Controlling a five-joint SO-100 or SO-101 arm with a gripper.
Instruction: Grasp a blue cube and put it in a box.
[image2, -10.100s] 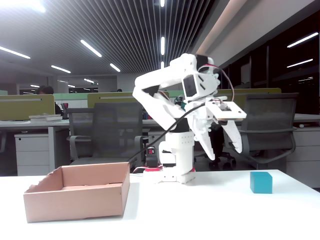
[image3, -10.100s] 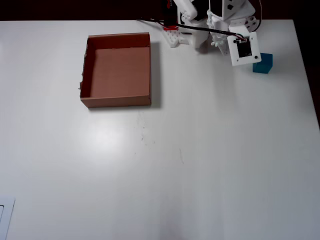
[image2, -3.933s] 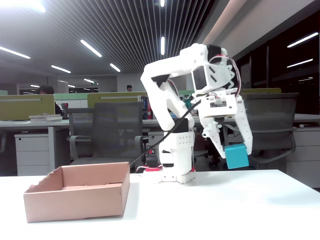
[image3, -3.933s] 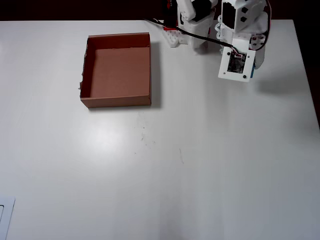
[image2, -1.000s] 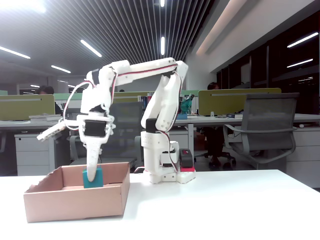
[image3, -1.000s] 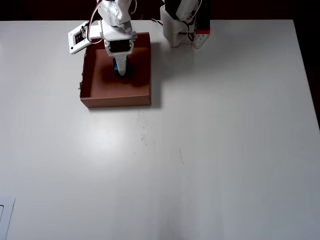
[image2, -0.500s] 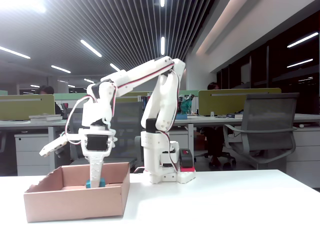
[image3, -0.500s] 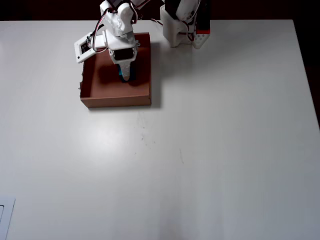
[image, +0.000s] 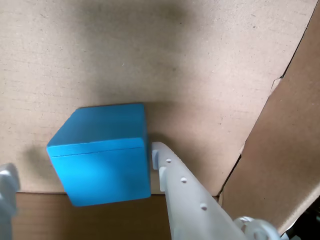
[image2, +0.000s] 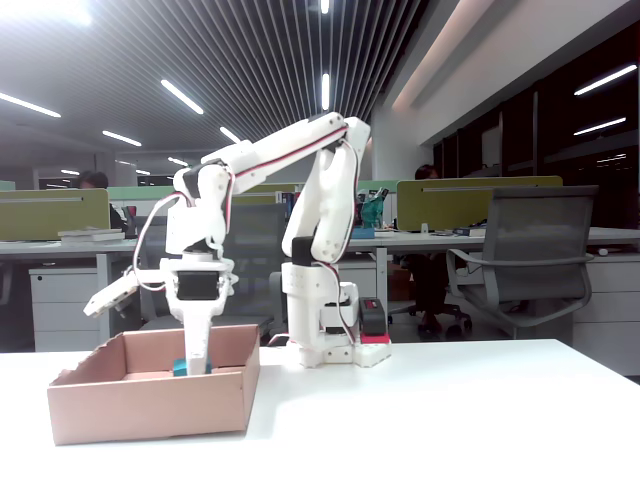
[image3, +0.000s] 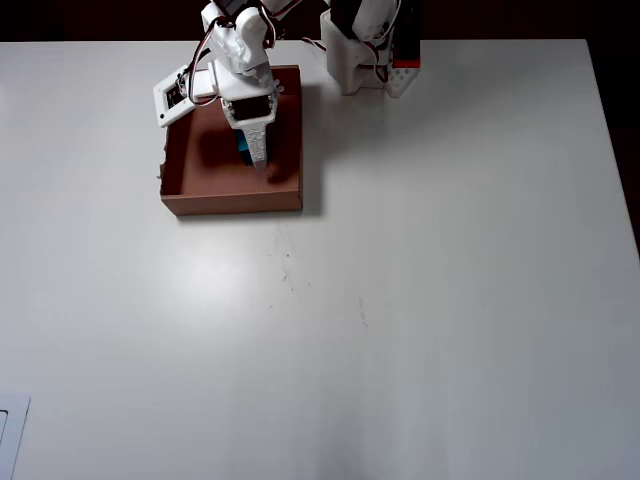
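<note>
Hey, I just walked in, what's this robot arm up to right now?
The arm is reaching down into the box on the table. The cube sits on the box floor, and the gripper is open around it: one finger lies beside the cube's right face, the other shows only at the left edge of the wrist view. It looks like the cube has just been set down.
</note>
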